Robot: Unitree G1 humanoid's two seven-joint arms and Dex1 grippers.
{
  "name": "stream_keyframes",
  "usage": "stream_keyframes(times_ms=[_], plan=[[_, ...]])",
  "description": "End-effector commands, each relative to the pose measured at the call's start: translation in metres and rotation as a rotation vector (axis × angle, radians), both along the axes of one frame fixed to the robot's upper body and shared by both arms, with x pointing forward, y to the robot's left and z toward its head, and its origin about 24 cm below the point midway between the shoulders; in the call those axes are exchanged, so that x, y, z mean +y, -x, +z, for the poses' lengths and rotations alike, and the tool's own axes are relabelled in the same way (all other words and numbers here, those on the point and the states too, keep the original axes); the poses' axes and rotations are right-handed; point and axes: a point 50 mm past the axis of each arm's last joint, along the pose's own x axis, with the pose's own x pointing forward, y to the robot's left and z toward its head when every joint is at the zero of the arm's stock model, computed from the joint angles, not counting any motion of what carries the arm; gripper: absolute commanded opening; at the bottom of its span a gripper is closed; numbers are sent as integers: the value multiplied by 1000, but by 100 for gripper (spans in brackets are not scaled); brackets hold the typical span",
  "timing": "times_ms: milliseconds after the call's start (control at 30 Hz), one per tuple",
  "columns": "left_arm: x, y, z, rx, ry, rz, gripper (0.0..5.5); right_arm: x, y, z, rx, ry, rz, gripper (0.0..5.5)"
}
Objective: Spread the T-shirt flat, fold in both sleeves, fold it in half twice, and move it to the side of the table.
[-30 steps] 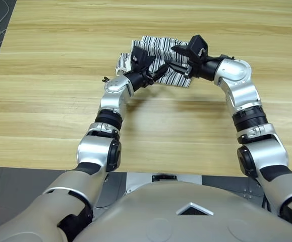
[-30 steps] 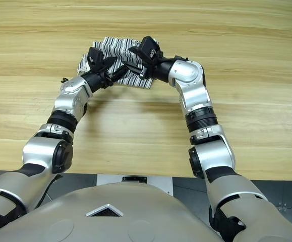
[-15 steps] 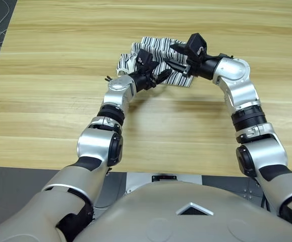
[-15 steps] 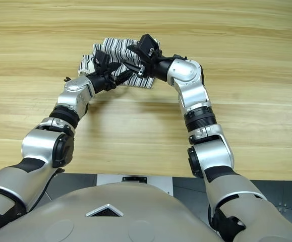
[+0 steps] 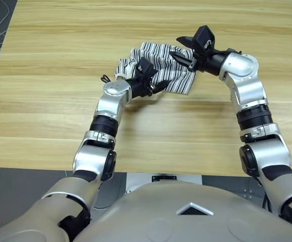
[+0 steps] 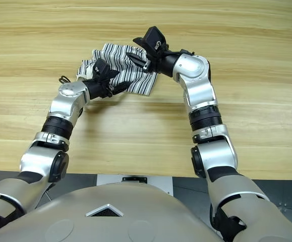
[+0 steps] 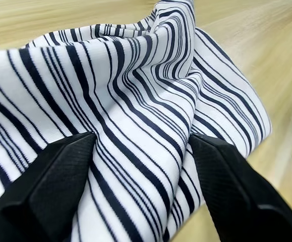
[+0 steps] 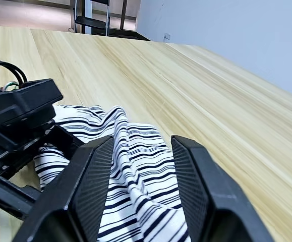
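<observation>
The T-shirt (image 5: pixel 163 63) is lying crumpled at the far middle of the table (image 5: pixel 60 50). I judge the spreading is only beginning and all folds are remaining. The left gripper (image 7: pixel 140 142) is standing released astride a cloth ridge. The right gripper (image 8: pixel 141 141) is hanging released just above.

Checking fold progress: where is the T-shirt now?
In the eye views the T-shirt lies bunched on the table between the left gripper and right gripper.
</observation>
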Motion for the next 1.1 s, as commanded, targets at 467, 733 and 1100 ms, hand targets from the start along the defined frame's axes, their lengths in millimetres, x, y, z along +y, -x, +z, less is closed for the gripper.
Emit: stream_keyframes(times_ms=[467,733,1100], plan=[[5,61,-16,208,-66,-29,347,31,35,-42,118,20,110,209],[3,70,-14,205,-55,-42,347,32,33,-60,82,112,65,209],[3,78,-18,225,-45,-46,347,6,-8,-72,105,212,-196,209]])
